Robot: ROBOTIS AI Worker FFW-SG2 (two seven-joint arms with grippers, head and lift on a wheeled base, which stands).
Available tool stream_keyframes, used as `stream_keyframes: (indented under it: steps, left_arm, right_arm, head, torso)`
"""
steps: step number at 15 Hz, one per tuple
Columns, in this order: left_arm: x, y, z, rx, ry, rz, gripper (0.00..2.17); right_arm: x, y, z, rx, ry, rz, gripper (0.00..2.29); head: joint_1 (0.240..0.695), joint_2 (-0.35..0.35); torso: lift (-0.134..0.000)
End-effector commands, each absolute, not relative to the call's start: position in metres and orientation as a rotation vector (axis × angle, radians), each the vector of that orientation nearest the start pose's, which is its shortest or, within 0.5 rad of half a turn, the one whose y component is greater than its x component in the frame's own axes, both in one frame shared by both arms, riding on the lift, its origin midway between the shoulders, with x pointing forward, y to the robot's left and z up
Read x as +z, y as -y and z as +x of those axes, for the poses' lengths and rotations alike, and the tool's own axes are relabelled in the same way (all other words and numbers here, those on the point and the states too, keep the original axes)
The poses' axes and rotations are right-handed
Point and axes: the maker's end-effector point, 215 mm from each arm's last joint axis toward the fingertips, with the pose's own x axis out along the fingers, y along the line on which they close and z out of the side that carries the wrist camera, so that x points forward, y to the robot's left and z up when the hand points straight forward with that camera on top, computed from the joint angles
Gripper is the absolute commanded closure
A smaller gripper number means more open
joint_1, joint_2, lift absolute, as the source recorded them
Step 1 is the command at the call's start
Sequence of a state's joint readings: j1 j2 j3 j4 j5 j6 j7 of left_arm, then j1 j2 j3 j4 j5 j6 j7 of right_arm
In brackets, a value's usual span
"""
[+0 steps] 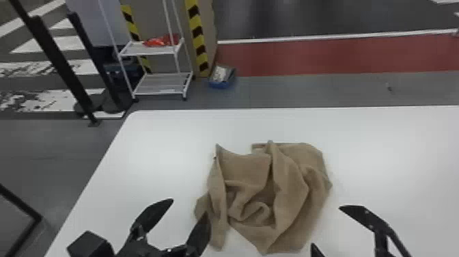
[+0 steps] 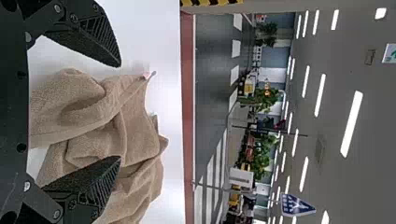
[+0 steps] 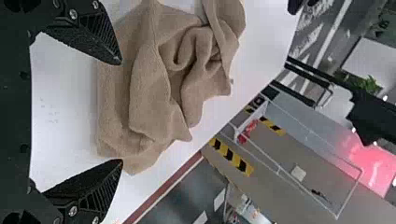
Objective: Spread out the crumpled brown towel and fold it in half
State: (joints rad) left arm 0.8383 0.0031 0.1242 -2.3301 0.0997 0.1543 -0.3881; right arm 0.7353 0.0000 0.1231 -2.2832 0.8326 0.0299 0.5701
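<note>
The brown towel [image 1: 290,191] lay crumpled, lower middle of the head view, between your left gripper [image 1: 189,206] and right gripper [image 1: 326,225], both with jaws apart and empty; your left (handily) looked nearer, by its lower-left edge.

No lettering can be read. In the left wrist view, a blue sign [image 2: 297,205] bears white markings, and a green-and-white sign [image 2: 390,53] a partly cut-off symbol, both unclear.

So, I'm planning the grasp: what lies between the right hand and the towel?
Bare table lies between the right hand and the towel in the head view.
</note>
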Motion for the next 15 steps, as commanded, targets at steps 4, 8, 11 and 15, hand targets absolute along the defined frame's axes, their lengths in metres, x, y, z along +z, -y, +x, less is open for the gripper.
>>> stream_keyframes:
  steps: [4,8,11,15]
  left_arm:
    - [-0.355,-0.203,0.338,-0.296,-0.224,-0.063,0.21]
    - [-0.357,-0.207,0.338,-0.290,-0.229,-0.059,0.21]
    - [-0.359,-0.208,0.339,-0.288,-0.230,-0.058,0.21]
    - [-0.361,-0.210,0.340,-0.285,-0.232,-0.059,0.21]
  right_arm:
    - [-0.428,0.082,0.357,0.642,-0.377,-0.801,0.29]
    - [-0.436,0.077,0.352,0.707,-0.422,-0.796,0.29]
    - [-0.439,0.075,0.352,0.741,-0.446,-0.783,0.29]
    - [-0.455,0.078,0.355,0.765,-0.520,-0.763,0.29]
  head:
    - [0.695,0.193]
    - [0.695,0.209]
    - [0.695,0.222]
    - [0.695,0.220]
  torso:
    - [-0.125]
    - [-0.125]
    - [-0.125]
    - [-0.125]
